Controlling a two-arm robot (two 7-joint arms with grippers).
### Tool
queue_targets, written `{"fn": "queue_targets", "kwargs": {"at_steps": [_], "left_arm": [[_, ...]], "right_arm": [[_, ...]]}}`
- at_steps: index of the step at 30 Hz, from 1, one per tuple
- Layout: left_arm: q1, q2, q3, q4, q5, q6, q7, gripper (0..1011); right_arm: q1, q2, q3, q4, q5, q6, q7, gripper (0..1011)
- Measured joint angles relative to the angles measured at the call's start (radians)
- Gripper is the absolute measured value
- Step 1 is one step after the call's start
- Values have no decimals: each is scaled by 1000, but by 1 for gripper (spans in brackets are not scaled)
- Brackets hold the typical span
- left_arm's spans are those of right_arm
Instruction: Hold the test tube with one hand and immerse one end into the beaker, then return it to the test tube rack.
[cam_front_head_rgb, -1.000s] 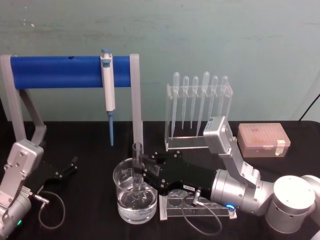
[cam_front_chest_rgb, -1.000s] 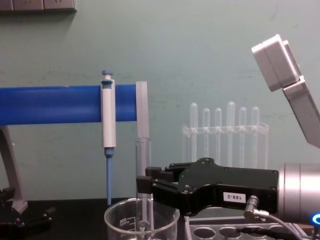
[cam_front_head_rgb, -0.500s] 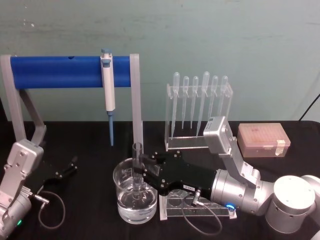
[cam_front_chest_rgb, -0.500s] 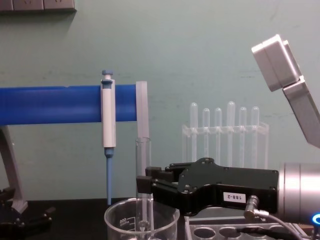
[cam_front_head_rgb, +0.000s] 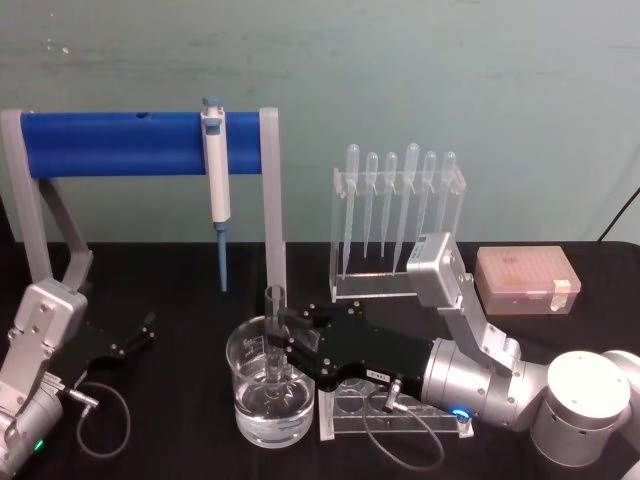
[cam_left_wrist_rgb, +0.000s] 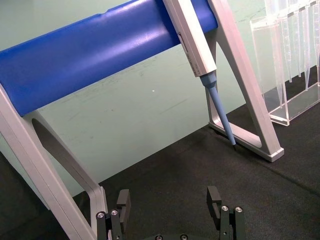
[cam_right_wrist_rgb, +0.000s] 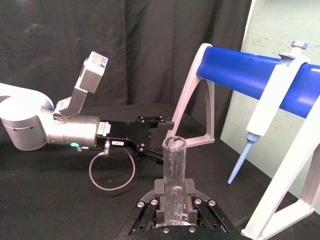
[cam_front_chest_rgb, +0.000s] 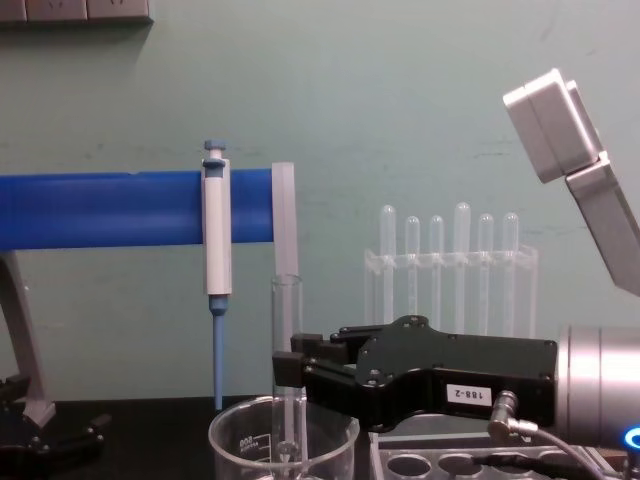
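Test tube (cam_front_chest_rgb: 287, 315) stands in beaker (cam_front_chest_rgb: 238, 446) beside rack (cam_front_chest_rgb: 430, 462)

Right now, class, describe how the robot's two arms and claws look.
The left arm and right arm are silver cylinders with boxy grey camera housings and looped grey cables. The right claw is black, angular, labelled 188-2; the left claw is black too.

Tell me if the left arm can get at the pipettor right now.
Probably yes. The left end effector is open, the pipettor hangs ahead of it with nothing between, and the right end effector, holding the test tube, is off to the side.
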Motion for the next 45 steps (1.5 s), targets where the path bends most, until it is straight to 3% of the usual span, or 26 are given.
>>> {"fn": "queue_targets", "kwargs": {"at_steps": [45], "left_arm": [[0, 0, 0, 0, 0, 0, 0, 1000]], "right_arm": [[0, 0, 0, 0, 0, 0, 0, 241]]}}
